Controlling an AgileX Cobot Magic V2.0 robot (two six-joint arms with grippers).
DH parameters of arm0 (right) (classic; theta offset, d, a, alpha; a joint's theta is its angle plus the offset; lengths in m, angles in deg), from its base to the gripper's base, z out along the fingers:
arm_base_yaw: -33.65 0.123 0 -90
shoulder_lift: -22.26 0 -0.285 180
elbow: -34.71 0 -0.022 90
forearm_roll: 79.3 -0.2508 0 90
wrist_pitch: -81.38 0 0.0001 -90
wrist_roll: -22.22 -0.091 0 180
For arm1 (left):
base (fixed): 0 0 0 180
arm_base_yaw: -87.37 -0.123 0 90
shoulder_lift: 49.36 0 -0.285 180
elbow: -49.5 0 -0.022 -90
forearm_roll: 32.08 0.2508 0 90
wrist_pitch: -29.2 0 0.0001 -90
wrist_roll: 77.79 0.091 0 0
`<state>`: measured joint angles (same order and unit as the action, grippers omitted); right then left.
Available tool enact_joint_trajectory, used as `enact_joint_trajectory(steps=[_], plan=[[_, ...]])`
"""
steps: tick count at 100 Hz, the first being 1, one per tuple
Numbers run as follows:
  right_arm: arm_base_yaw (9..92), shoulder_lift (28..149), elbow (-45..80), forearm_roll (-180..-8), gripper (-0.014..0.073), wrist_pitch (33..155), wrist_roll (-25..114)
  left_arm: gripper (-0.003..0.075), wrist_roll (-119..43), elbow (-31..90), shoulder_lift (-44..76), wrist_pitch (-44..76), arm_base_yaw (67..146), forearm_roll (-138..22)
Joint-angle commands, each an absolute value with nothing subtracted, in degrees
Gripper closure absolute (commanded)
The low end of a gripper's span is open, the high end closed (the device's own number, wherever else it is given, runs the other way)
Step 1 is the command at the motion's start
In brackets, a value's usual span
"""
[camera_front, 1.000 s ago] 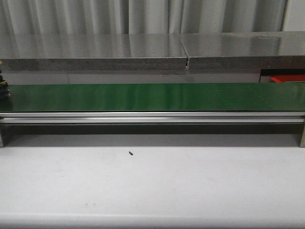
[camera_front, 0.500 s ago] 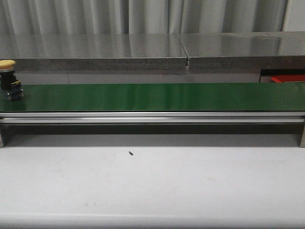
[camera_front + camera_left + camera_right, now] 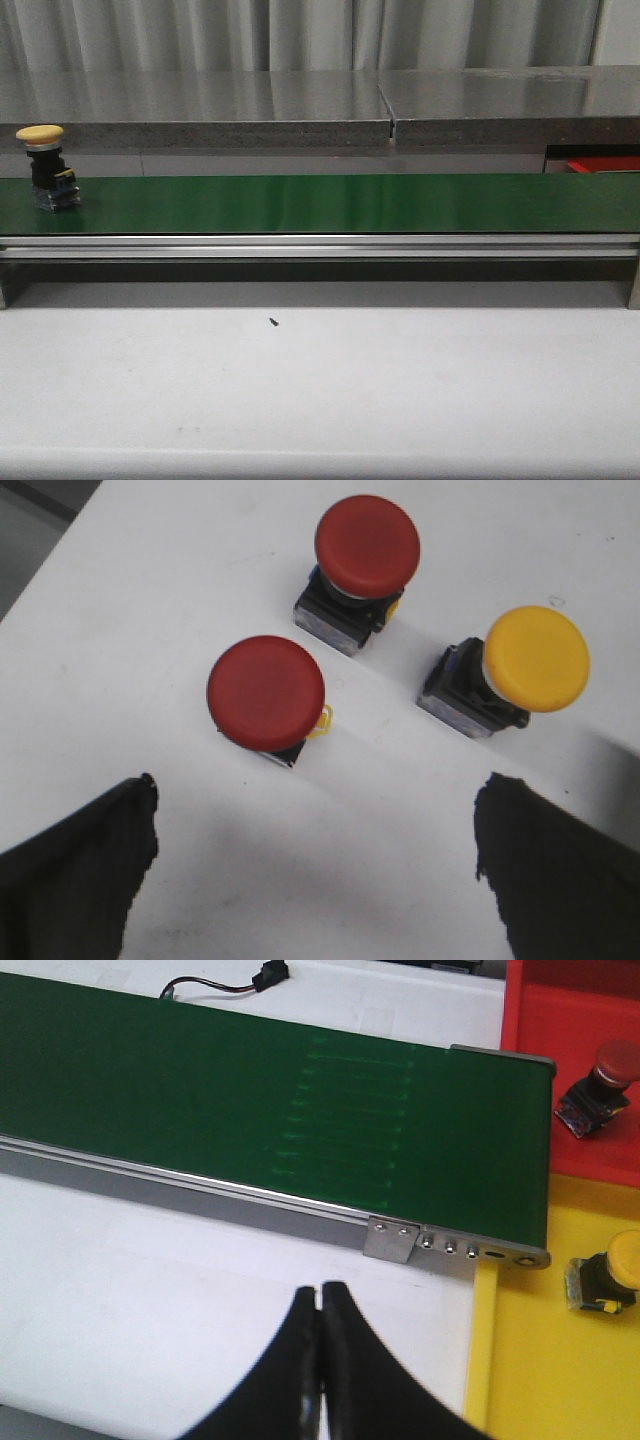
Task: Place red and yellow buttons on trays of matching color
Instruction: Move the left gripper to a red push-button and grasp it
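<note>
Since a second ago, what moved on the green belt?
A yellow button rode in from the left end of the green belt. A second ago only a sliver showed at the picture's left edge. Then it was half in view, and now all of it shows, further right. Nothing took hold of it. The black speck on the white table and the red tray far right stayed put.

A factory-style test bench: a green conveyor belt [image 3: 340, 203] on aluminium rails, steel panels [image 3: 300, 100] behind
</note>
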<state>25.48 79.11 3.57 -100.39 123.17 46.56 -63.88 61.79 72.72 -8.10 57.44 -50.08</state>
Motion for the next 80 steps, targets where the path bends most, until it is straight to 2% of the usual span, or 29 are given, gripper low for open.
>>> enact_joint_trajectory(steps=[1,51,80], plan=[[25.53,78.86,4.9,-101.41,0.071,120.31,46.97,0.0099,-63.73,63.66,70.64,-3.39,57.36,-50.63],[25.53,78.86,4.9,-101.41,0.071,120.37,46.97,0.0099,-63.73,72.2,78.57,-3.76,57.36,-49.65],[25.53,78.86,4.9,-101.41,0.071,120.31,46.97,0.0108,-63.73,73.16,81.03,-3.27,57.36,-49.56]])
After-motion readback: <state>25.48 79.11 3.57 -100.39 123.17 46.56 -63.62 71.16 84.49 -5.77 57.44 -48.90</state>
